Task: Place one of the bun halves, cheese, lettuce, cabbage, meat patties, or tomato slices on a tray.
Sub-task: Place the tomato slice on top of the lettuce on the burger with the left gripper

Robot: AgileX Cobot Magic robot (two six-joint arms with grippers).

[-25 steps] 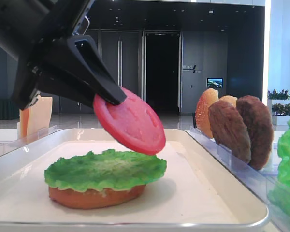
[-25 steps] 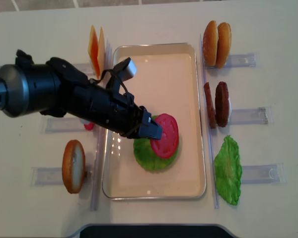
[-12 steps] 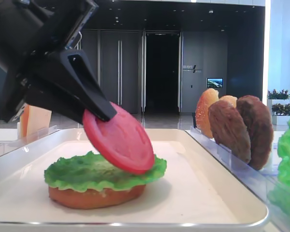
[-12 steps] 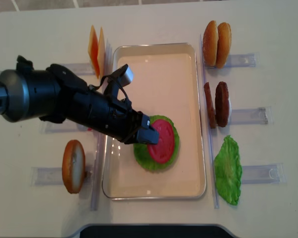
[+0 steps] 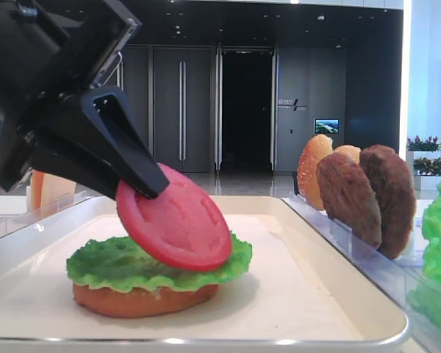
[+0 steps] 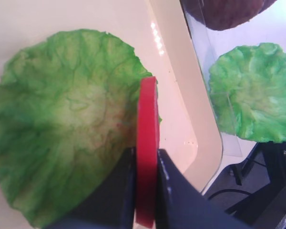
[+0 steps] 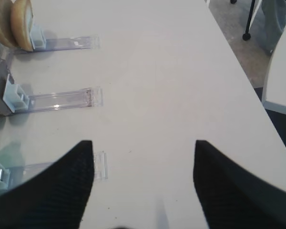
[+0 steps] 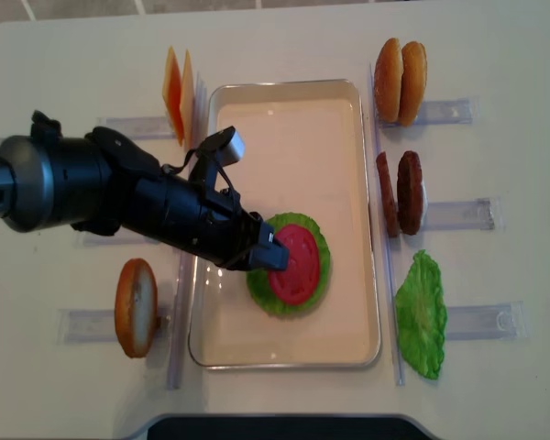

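Observation:
My left gripper [image 5: 151,187] [image 8: 273,257] [image 6: 146,157] is shut on the rim of a glossy red tomato slice [image 5: 175,228] [image 8: 296,263] [image 6: 147,124]. The slice is tilted, and its lower edge meets the green lettuce [image 5: 106,263] [image 8: 316,284] [image 6: 62,124]. That leaf lies on an orange-brown bun base [image 5: 143,300] in the near half of the cream tray [image 5: 309,294] [image 8: 293,119] [image 6: 178,105]. My right gripper [image 7: 140,143] is open over bare table, to the right of the racks, with nothing between its fingers.
Clear racks flank the tray. On its right stand two domed bun halves [image 8: 400,81], two dark patties [image 8: 400,192] and a second lettuce leaf [image 8: 422,312]. Cheese slices [image 8: 176,94] and another bun half [image 8: 135,307] stand on its left.
My left gripper has come down with the tomato slice, from hanging above the lettuce to resting its lower edge on the leaf.

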